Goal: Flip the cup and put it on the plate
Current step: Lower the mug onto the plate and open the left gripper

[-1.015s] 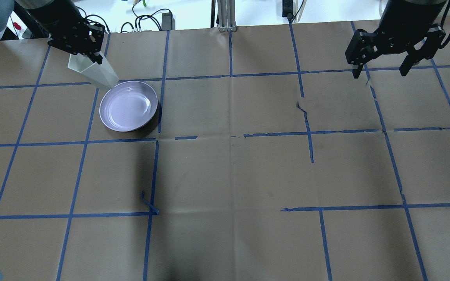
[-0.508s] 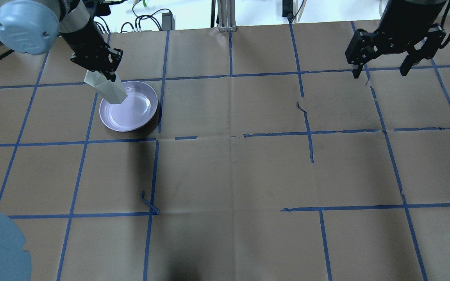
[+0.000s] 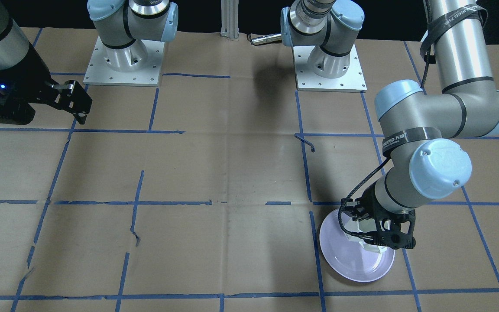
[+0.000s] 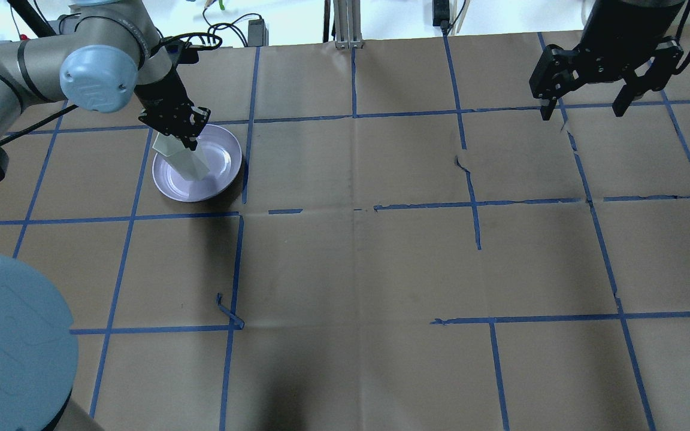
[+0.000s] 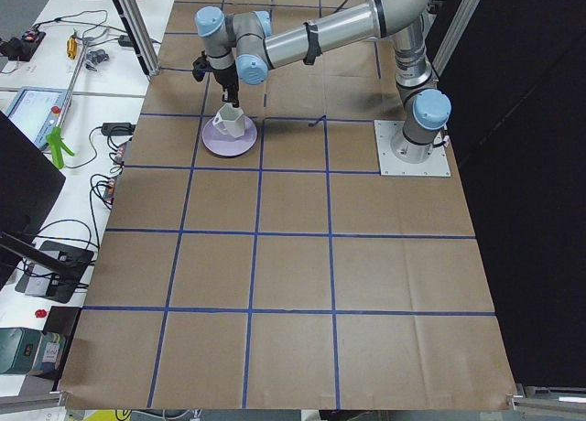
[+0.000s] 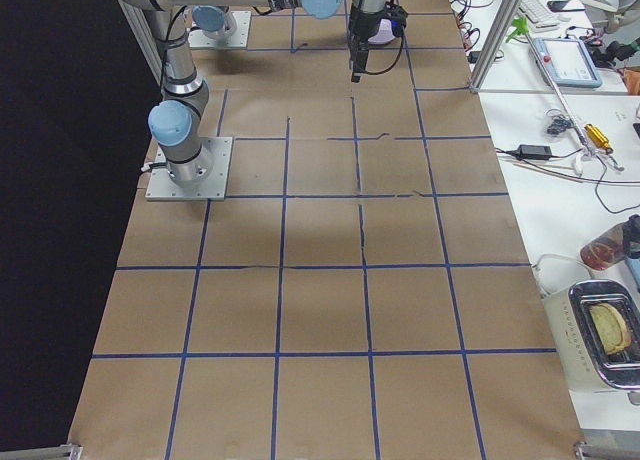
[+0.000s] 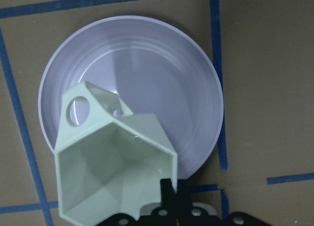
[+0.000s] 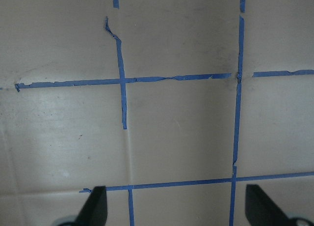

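My left gripper (image 4: 181,135) is shut on the rim of the white faceted cup (image 4: 185,161). It holds the cup mouth-up, base down, over the left half of the pale lavender plate (image 4: 223,160). The left wrist view looks into the cup's open mouth (image 7: 113,167), with its boxy handle (image 7: 81,105) toward the plate's (image 7: 167,83) middle. I cannot tell whether the base touches the plate. The exterior left view shows the cup (image 5: 229,122) on or just above the plate (image 5: 228,146). My right gripper (image 4: 583,112) is open and empty, far to the right.
The table is brown paper with a blue tape grid, and loose tape curls up at one crossing (image 4: 228,314). The left arm's elbow (image 4: 12,341) bulks in at the near left. Two arm bases (image 3: 121,60) stand at the robot's side.
My left arm has carried the cup from beyond the plate's far-left rim to over the plate, lowering it and turning it more upright. The right arm has not moved.
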Robot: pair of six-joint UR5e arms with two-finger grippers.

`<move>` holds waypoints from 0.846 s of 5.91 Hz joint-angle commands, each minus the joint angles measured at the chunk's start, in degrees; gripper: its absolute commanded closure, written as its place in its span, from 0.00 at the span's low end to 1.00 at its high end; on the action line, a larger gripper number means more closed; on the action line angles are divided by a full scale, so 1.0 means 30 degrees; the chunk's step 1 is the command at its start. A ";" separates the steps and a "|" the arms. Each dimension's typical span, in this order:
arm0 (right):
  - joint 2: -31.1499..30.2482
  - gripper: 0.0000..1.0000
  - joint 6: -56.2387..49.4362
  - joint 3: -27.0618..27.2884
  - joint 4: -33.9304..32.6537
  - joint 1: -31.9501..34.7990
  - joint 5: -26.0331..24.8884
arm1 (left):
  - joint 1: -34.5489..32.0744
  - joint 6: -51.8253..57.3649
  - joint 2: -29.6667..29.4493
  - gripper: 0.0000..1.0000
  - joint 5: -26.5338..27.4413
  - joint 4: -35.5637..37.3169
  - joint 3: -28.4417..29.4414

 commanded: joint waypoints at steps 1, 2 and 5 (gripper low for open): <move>0.0000 0.00 0.0000 0.0000 -0.0023 0.0000 0.0000 | -0.0238 -0.0027 -0.0325 0.99 0.0067 0.0363 -0.0122; 0.0000 0.00 0.0000 0.0000 -0.0023 0.0000 0.0000 | -0.0238 -0.0027 -0.0354 0.95 0.0879 0.0422 -0.0122; 0.0000 0.00 0.0000 0.0000 0.0006 0.0000 0.0000 | -0.0267 -0.0231 0.0343 0.01 0.1121 0.0774 0.0110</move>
